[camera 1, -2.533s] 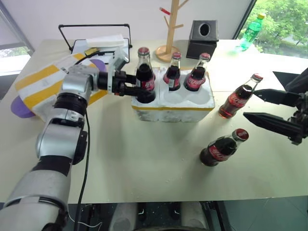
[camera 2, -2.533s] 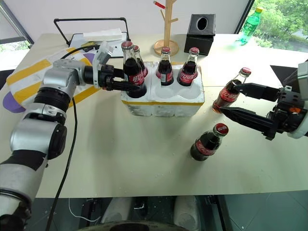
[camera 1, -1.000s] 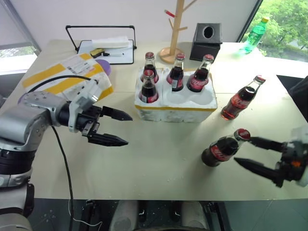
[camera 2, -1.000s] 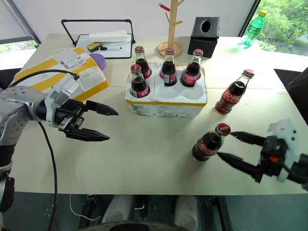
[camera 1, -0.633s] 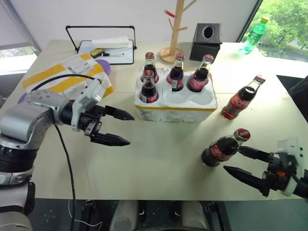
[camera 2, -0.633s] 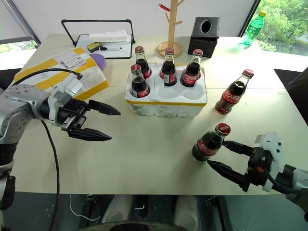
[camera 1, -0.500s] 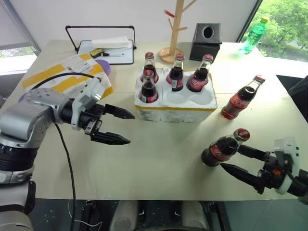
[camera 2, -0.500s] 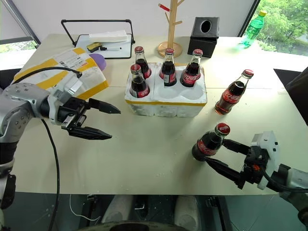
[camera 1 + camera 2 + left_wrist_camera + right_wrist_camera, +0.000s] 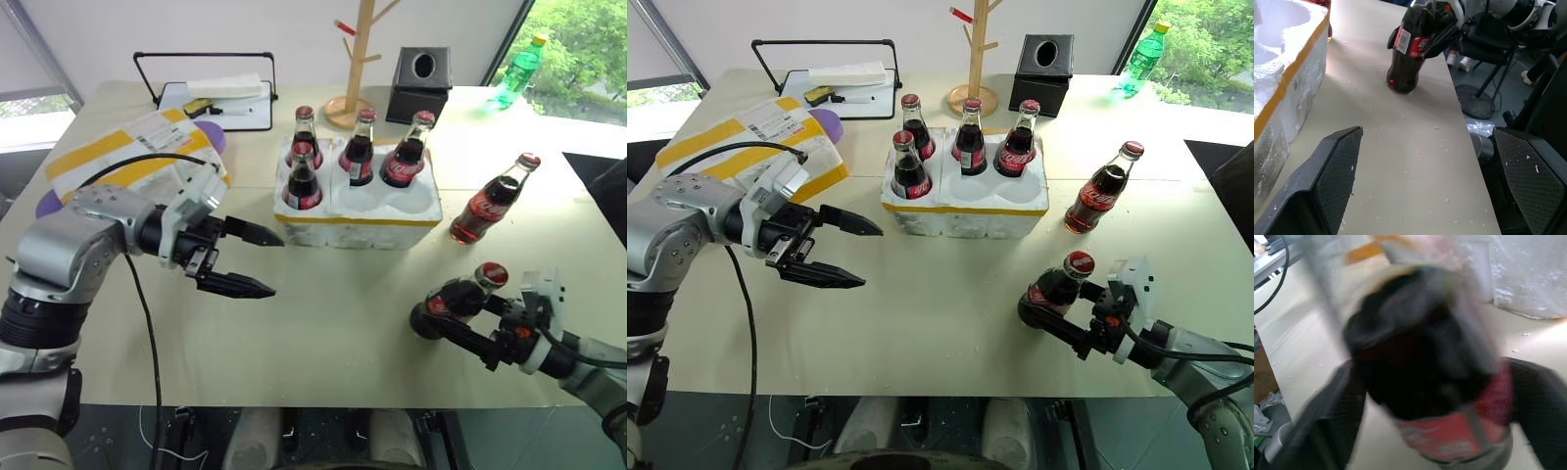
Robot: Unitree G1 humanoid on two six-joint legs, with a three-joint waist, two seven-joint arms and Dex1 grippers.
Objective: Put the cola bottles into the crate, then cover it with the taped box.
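Crumb-strewn cream table point(image 9: 323, 323) beside a bright window point(image 9: 568, 44) onto greenery.

In your head view the crate point(image 9: 358, 208) sits upper centre on the table point(image 9: 323, 333), with four cola bottles point(image 9: 302, 178) standing in its wells. The taped box point(image 9: 137, 157) lies at upper left. A fifth bottle point(image 9: 490, 201) leans right of the crate; the sixth point(image 9: 453, 302) is at lower right. Behind the crate you have a wooden stand point(image 9: 358, 59), a tissue box point(image 9: 418, 70) and a tray point(image 9: 211, 93).
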